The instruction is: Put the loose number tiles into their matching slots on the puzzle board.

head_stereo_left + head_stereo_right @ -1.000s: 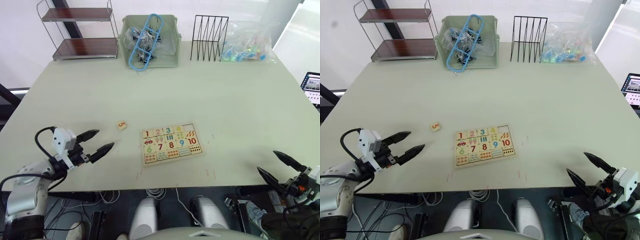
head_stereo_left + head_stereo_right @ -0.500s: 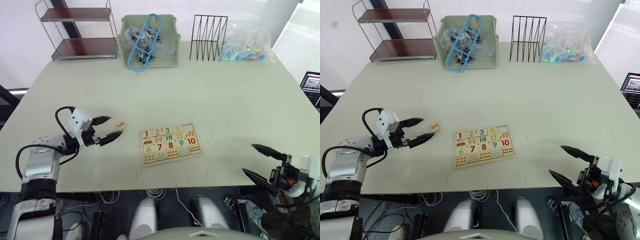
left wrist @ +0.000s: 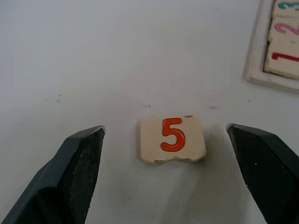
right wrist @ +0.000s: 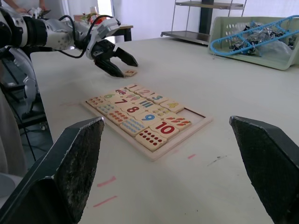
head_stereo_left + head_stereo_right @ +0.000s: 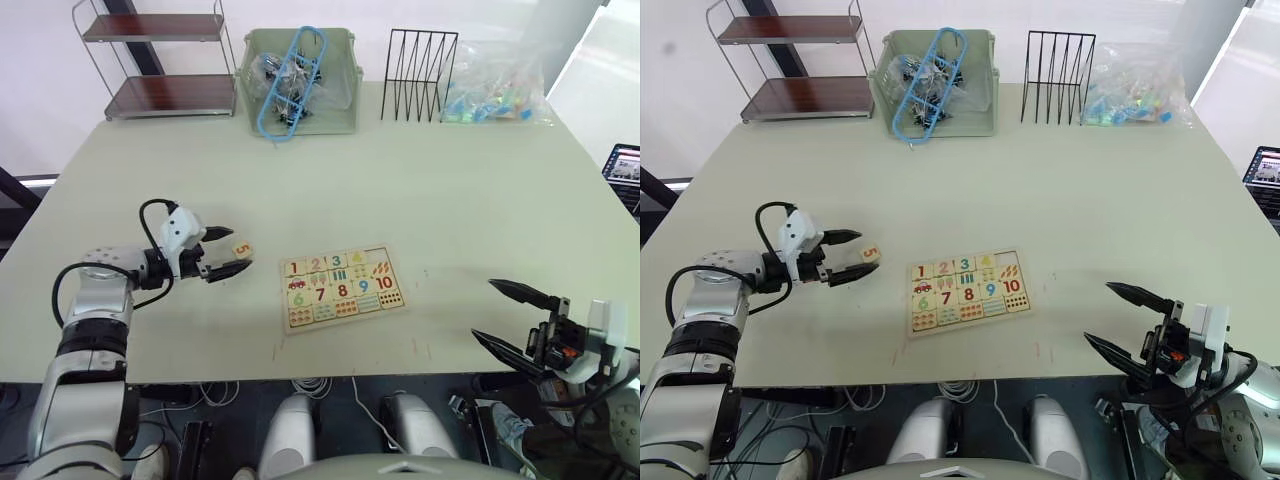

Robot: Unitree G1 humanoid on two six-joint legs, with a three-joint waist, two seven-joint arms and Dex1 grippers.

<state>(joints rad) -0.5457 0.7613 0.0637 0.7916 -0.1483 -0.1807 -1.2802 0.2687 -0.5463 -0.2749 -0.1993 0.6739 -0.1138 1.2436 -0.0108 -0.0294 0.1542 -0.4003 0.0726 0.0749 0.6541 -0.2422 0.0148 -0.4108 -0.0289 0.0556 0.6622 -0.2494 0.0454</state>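
One loose number tile, a pale square with an orange 5 [image 5: 241, 250], lies flat on the table left of the puzzle board [image 5: 342, 287]. My left gripper [image 5: 240, 251] is open, one finger on each side of the tile [image 3: 173, 140] without touching it. The board's top row holds 1, 2, 3 and 4, and the slot [image 5: 375, 254] at its right end is an empty recess. The digits 6 to 10 sit lower on the board. My right gripper [image 5: 484, 309] is open and holds nothing. It hovers at the table's front edge, right of the board [image 4: 140, 123].
Along the far edge stand a two-tier shelf [image 5: 155, 60], a green bin [image 5: 298, 80] with blue hangers, a black wire rack [image 5: 418, 75] and a bag of colourful pieces [image 5: 495, 85]. A screen [image 5: 625, 165] sits off the right edge.
My left gripper has moved forward and to the right until its open fingers straddle the 5 tile. My right gripper has risen and shifted left toward the board.
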